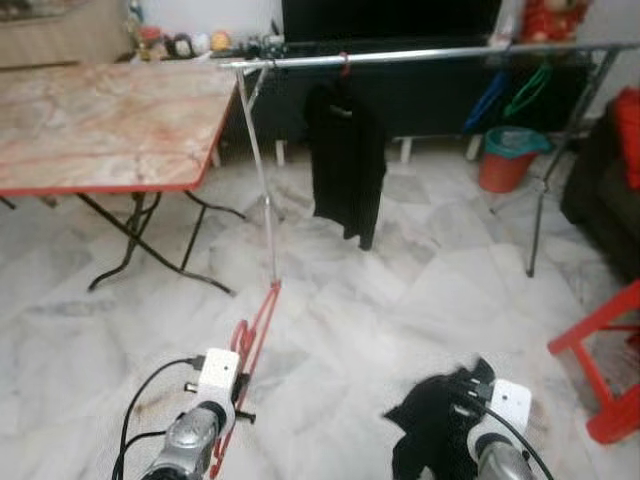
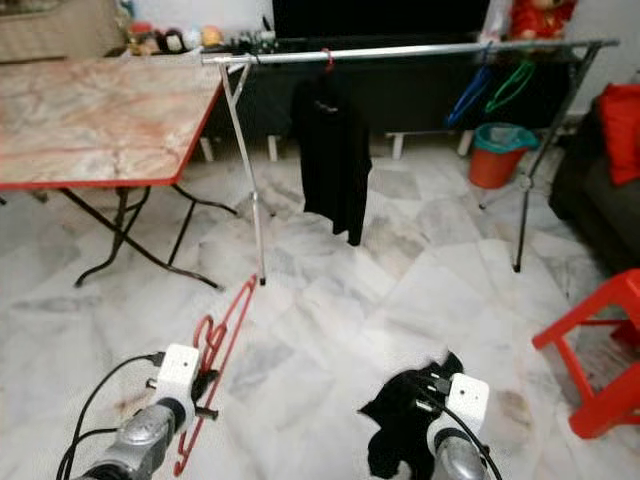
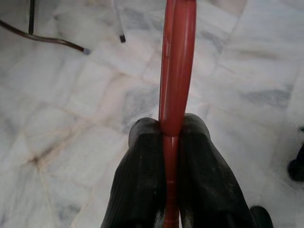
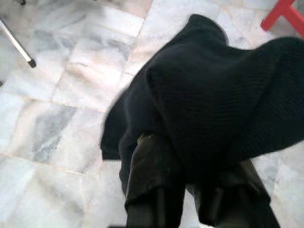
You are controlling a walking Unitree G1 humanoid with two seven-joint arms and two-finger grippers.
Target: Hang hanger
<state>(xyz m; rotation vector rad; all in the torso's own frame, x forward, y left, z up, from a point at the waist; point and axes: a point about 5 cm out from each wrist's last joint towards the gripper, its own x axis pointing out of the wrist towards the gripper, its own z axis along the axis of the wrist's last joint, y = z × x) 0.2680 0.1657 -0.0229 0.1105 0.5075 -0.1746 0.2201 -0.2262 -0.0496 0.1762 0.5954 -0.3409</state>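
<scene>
My left gripper [image 3: 170,135] is shut on a red plastic hanger [image 1: 256,335], held low at the lower left; the hanger points forward over the marble floor toward the rack's near leg. My right gripper [image 4: 187,164] is shut on a black garment [image 1: 432,425] that bunches over its fingers at the lower right. Ahead stands a chrome clothes rail [image 1: 420,56] on slanted legs. A black shirt [image 1: 345,165] hangs from it on a red hanger hook [image 1: 344,66].
A folding table [image 1: 100,125] with a marble-pattern top and red rim stands at the left. Blue and green hangers [image 1: 520,95] hang at the rail's right end above an orange bucket [image 1: 510,158]. A red stool [image 1: 605,350] is at the right, a dark sofa [image 1: 600,180] behind it.
</scene>
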